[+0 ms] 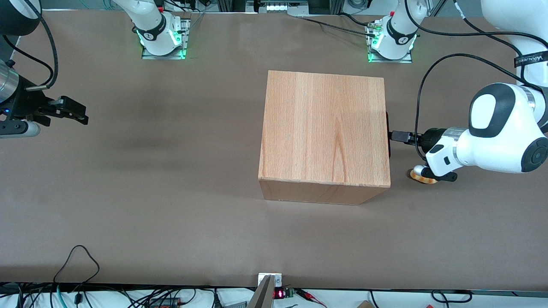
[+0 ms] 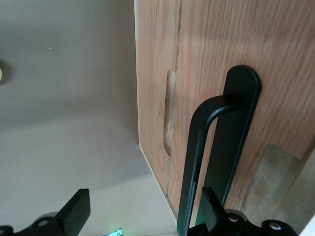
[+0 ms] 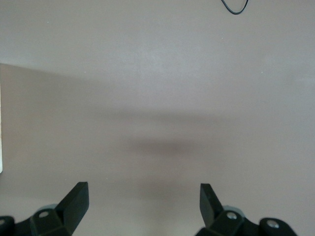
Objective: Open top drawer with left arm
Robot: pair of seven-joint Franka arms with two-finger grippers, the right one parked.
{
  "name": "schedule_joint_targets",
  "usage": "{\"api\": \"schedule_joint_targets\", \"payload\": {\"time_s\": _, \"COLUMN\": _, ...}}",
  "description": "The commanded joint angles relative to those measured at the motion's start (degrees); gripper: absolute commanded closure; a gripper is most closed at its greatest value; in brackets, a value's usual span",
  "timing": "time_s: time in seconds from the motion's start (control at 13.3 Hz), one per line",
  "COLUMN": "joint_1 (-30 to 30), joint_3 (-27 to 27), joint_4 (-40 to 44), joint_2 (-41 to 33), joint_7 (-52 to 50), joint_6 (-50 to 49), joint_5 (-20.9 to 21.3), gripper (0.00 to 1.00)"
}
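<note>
Left arm (image 1: 496, 128) reaches steeply down toward cabinet (image 1: 324, 128) mid-table, on working-arm end face. Gripper (image 2: 142, 211) spread wide at top drawer (image 2: 236, 98); black bar handle (image 2: 197, 162) between fingers (image 2: 74, 211), untouched. Drawer flush, shut. Bare table (image 1: 171, 192) round cabinet but for small object beside gripper.

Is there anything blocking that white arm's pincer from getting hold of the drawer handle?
Nothing visible does. The pincer is open, right at the black bar handle of the top drawer, with one finger beside the bar and no object between them.
</note>
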Motion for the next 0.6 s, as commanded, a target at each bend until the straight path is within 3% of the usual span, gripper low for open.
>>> {"api": "schedule_joint_targets", "payload": {"time_s": 0.0, "joint_1": -0.7, "joint_3": 0.5, "joint_4": 0.6, "joint_2": 0.4, "joint_7": 1.1, "joint_6": -0.1, "joint_5": -1.4, "gripper": 0.0}}
{"api": "schedule_joint_targets", "payload": {"time_s": 0.53, "joint_1": -0.6, "joint_3": 0.5, "joint_4": 0.6, "joint_2": 1.9, "joint_7": 1.1, "joint_6": 0.1, "joint_5": -1.4, "gripper": 0.0}}
